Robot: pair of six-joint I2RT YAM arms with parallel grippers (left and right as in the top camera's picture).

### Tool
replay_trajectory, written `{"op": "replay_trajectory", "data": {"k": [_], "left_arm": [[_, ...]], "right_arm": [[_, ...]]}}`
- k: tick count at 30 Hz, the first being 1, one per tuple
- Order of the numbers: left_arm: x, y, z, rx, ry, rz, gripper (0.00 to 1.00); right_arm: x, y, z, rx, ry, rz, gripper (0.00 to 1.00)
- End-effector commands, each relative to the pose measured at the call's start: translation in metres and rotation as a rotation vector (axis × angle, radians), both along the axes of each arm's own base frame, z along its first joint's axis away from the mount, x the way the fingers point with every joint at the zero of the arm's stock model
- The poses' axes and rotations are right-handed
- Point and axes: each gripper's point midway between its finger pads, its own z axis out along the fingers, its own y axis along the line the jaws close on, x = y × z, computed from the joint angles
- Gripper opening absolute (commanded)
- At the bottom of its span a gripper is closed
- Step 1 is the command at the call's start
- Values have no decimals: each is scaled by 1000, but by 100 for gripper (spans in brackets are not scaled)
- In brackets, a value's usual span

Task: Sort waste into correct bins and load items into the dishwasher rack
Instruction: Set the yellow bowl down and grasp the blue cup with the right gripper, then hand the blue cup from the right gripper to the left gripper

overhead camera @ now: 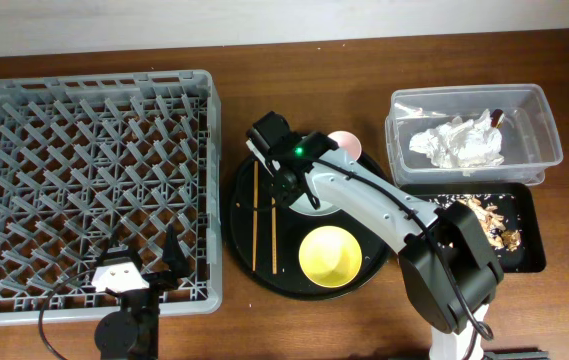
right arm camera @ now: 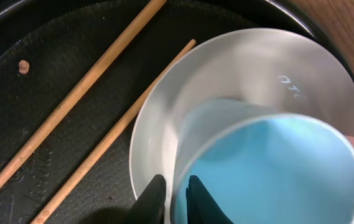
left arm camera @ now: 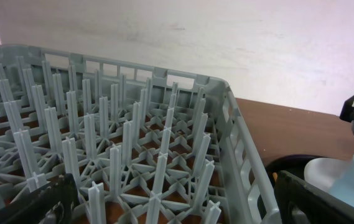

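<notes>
My right gripper is shut on the rim of the light-blue cup, one finger inside and one outside. The cup stands on the pale plate on the round black tray. From overhead the right gripper hides the cup. Two wooden chopsticks lie left of the plate and also show in the right wrist view. The yellow bowl and pink cup sit on the same tray. My left gripper is open and empty over the grey rack's front right corner.
The clear tub at the right holds the crumpled white tissue. The shallow black tray in front of it holds beige food scraps. The rack's pegs fill the left wrist view, between my left fingers.
</notes>
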Motion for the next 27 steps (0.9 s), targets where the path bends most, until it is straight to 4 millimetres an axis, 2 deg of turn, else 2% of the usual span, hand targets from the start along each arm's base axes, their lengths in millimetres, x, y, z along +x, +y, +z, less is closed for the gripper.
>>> {"op": "replay_trajectory", "data": {"k": [1,2,3,5,7,8,9,10,11,12,13,15,17,19,21,23,25,27], "left_arm": [[0,-1,0,17,-1,-5,99],[0,-1,-1,16,0,-5,99],[0,-1,-1,17,0,-5,99],[0,-1,-1,16,0,-5,99],[0,-1,0,17,-1,-5,99],[0,-1,-1,17,0,-5,99],[0,-1,-1,17,0,-4,99],[0,-1,2,17,-9,-3,99],[1,-4,12,1,-54,-24,99],[0,-24,26,-6,-103,-136,99],[-12,-55,58,-8,-151,-323,99],[-35,-58,105,-48,-79,-336,99],[-51,-85,161,-51,19,-504,99],[-49,-113,183,-85,187,-696,99],[-25,-145,192,-218,363,-929,99],[-16,-160,183,-321,444,-1068,99],[-5,-170,171,-427,521,-1169,99],[1,-173,165,-457,548,-1193,99]], "right_arm": [[-4,1,-8,-6,19,2,4],[1,5,3,12,-4,2,4],[8,11,24,42,-35,5,4],[7,32,92,180,-61,40,4],[-11,40,165,308,-66,87,4],[-27,37,200,391,-39,111,4],[-44,30,219,474,24,125,4],[-52,21,226,515,68,128,4],[-59,10,232,567,117,139,4],[-63,2,239,628,159,167,4],[-69,-11,252,757,217,236,4],[-76,-25,276,934,232,336,4],[-82,-35,292,1046,234,381,4],[-91,-35,296,1078,252,407,4],[-98,-34,302,1118,268,427,4],[-100,-31,312,1179,273,440,4],[-104,-28,319,1217,281,455,4],[-111,-19,319,1215,301,486,4]]}}
